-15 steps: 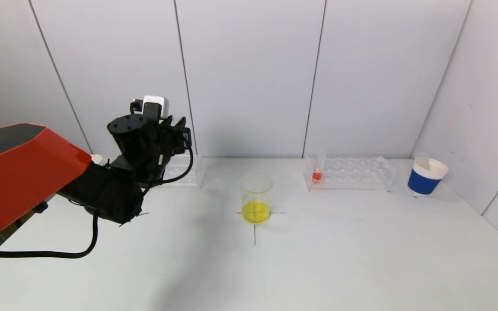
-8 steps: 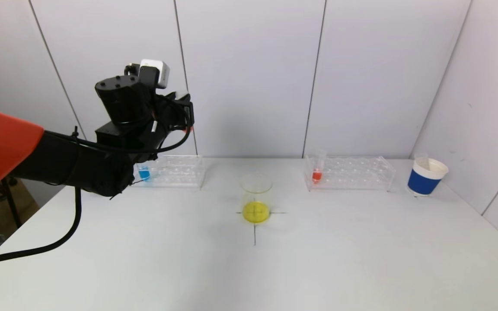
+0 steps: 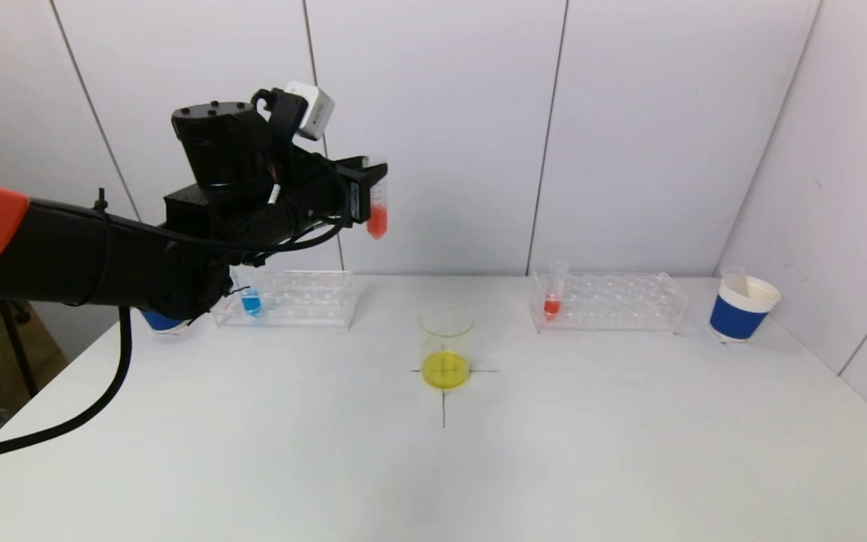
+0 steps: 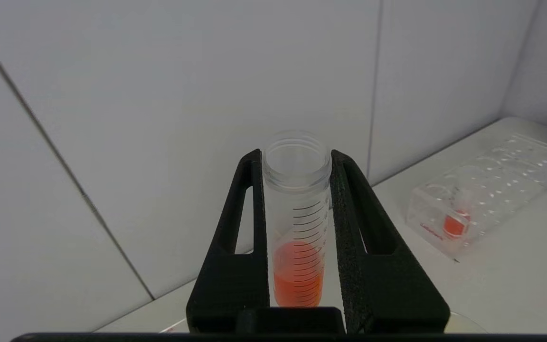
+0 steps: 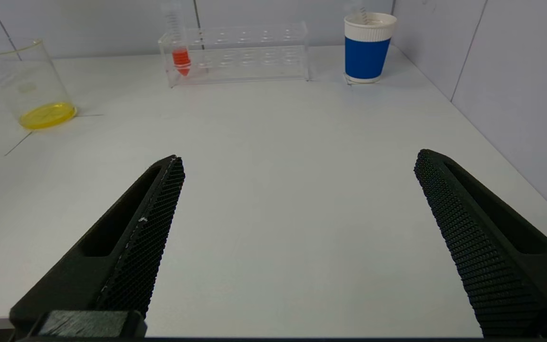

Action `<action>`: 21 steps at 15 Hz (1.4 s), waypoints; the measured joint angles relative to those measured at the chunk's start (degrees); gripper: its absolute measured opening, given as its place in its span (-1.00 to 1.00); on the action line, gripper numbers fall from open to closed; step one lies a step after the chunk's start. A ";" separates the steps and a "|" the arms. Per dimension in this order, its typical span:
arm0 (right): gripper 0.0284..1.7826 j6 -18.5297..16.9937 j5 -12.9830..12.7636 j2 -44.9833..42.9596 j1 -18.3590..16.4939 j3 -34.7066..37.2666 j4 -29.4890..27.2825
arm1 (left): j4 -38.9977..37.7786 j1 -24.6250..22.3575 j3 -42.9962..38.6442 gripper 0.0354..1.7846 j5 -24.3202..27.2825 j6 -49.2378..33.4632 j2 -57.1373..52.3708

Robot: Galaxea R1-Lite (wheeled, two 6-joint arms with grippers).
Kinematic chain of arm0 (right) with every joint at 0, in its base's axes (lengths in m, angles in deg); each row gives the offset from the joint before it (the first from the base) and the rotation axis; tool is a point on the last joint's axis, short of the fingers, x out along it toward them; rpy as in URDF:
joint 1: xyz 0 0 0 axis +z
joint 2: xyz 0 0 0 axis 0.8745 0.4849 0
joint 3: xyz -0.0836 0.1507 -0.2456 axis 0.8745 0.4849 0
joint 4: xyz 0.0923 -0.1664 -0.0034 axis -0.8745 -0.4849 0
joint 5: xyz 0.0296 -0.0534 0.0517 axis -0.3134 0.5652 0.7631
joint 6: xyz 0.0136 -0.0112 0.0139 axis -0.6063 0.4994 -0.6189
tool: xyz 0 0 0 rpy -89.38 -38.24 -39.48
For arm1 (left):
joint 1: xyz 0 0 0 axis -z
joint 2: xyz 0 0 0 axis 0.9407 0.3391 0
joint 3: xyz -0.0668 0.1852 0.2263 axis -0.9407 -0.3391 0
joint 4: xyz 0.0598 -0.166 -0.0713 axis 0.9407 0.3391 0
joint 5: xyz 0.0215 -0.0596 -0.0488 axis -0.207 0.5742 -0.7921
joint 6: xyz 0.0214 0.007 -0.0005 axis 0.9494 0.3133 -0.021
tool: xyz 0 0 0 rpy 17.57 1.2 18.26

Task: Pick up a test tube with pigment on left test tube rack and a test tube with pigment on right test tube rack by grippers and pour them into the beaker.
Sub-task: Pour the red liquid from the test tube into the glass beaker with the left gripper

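Left gripper [image 4: 297, 190] was clamped on a tube [image 4: 296, 223], one finger [image 4: 242, 228] on either side of the upper barrel just under the threaded mouth, mouth open and facing the wrist camera. In the head view that gripper [image 3: 367, 197] hung high above the table [image 3: 554, 452], at about 10 o'clock from the beaker [image 3: 446, 348] and well apart from it; the tube [image 3: 377, 199] stood roughly upright, red liquid filling its conical bottom and the lower barrel. Judgement: clear graduated plastic, light, stiff, smooth-walled, so likely to slip or swivel in the pads if tilted fast; uncapped, so any early lean would spill. The hold near the top looked sensible, since it leaves the liquid end free to swing up for pouring. Beaker sat on a cross mark at table centre with a shallow yellow layer inside. At its 10 o'clock, the left rack [image 3: 290, 299] held a blue-filled tube [image 3: 250, 301], with a blue cup [image 3: 159, 322] partly hidden behind the arm. At 2 o'clock, the right rack [image 3: 606, 301] held a second red tube [image 3: 552, 295] in its end slot; beyond it, a blue-and-white cup [image 3: 742, 307]. Right gripper [image 5: 297, 223] was out of the head view; its own camera showed the fingers spread wide, holding nothing, well above bare table, near the robot.
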 joint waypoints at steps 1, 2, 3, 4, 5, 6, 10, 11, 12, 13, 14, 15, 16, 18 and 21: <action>0.98 -0.01 0.00 0.00 0.00 0.00 0.00 | 0.11 0.05 0.01 -0.56 3.80 -0.04 0.22; 0.98 -0.01 0.00 0.00 0.00 0.00 0.00 | 0.13 0.07 0.28 -0.56 7.25 -0.04 0.69; 0.98 -0.01 0.00 0.00 0.00 0.00 0.00 | 0.20 0.07 0.85 -0.56 9.92 -0.04 1.44; 0.98 0.00 0.00 0.00 -0.02 0.00 0.02 | 0.22 0.00 1.57 -0.56 11.33 0.05 2.23; 0.98 -0.01 0.00 0.00 -0.02 0.00 0.02 | 0.24 -0.01 2.40 -0.56 12.90 0.18 3.10; 0.98 -0.01 0.00 0.00 -0.02 0.00 0.00 | 0.52 -0.04 3.06 -0.56 14.96 0.40 3.84; 0.98 -0.01 0.02 0.00 0.01 0.00 0.02 | 5.99 -0.34 5.61 -0.56 25.47 3.83 5.66; 0.98 0.00 0.00 0.00 0.01 0.00 0.02 | 7.35 -0.52 6.13 -0.56 28.09 6.34 6.18; 0.98 -0.01 0.00 0.00 0.01 0.00 0.00 | 8.18 -0.69 6.38 -0.56 29.79 8.59 6.75; 0.98 -0.01 0.00 0.00 0.00 0.00 0.00 | 8.41 -0.83 6.62 -0.56 30.89 10.85 7.41; 0.98 0.00 0.00 0.00 0.00 0.00 0.02 | 8.46 -0.91 6.90 -0.56 31.63 13.09 8.13; 0.98 -0.01 0.00 0.00 0.00 0.00 0.00 | 8.48 -0.95 7.19 -0.56 31.95 15.65 8.94; 0.98 -0.01 0.00 0.00 0.00 0.00 0.00 | 8.51 -1.08 7.51 -0.56 32.31 18.15 9.70; 0.98 -0.01 0.00 0.00 0.00 0.00 0.00 | 8.48 -1.69 8.66 -0.56 33.60 22.85 11.28; 0.98 -0.01 0.00 0.00 -0.02 -0.02 0.00 | 8.48 -2.35 9.63 -0.56 35.61 28.57 13.40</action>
